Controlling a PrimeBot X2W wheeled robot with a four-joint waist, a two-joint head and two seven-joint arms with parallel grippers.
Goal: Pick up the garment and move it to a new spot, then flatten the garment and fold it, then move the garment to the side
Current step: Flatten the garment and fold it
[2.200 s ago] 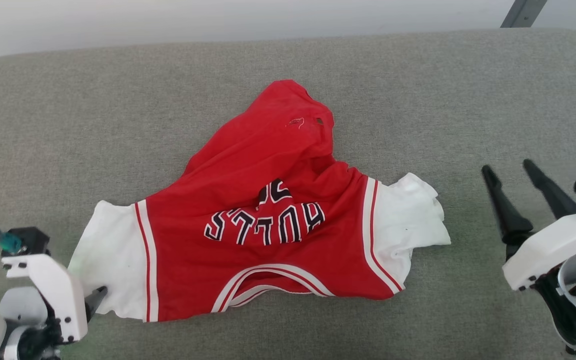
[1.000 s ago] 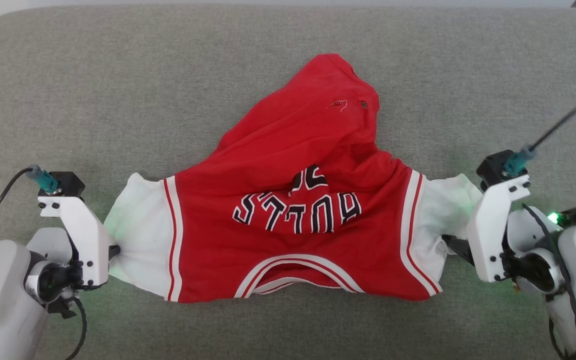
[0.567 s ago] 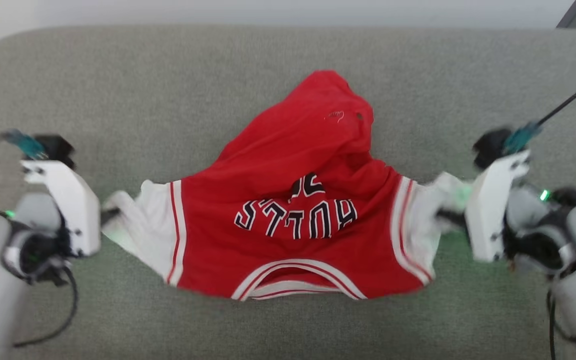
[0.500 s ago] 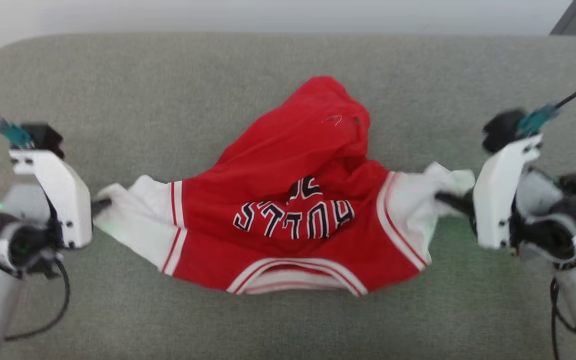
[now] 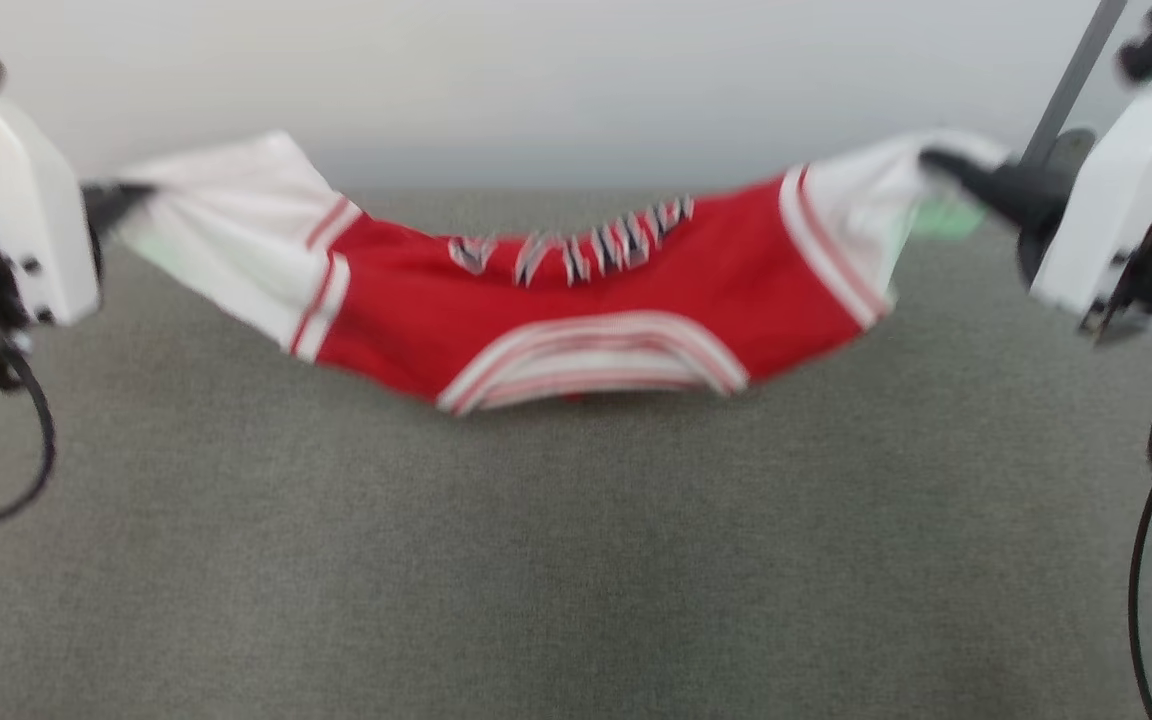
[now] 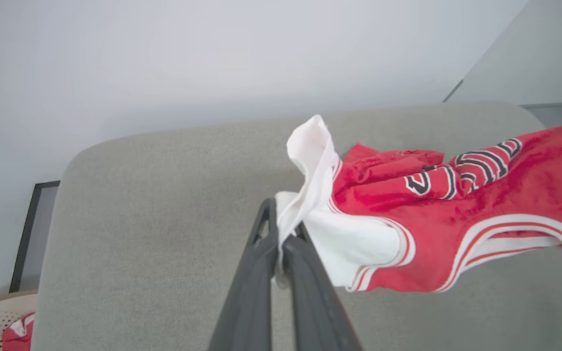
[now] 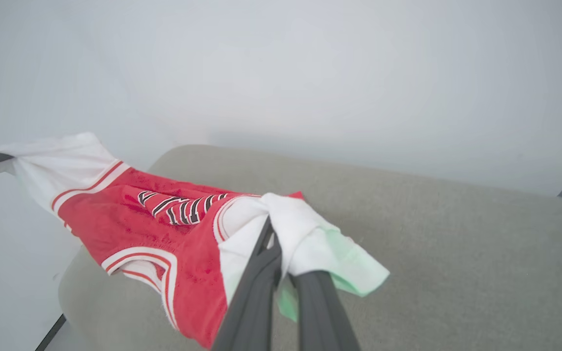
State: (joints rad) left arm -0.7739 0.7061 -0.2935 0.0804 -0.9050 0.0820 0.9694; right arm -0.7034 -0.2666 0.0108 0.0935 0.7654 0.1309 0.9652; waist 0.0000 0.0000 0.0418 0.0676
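My head camera looks forward and down across the grey cushion to the pale wall behind it. The shirt is strung across the upper part of that picture, blurred. My left wrist camera sits close behind the left gripper, sighting along its fingers over one white sleeve toward the cushion's far corner. My right wrist camera looks along the right gripper from the opposite end, close on the other sleeve. All three views share the shirt's lettered front, the cushion and the wall. The right wrist view also catches the left gripper's tip at its left edge.
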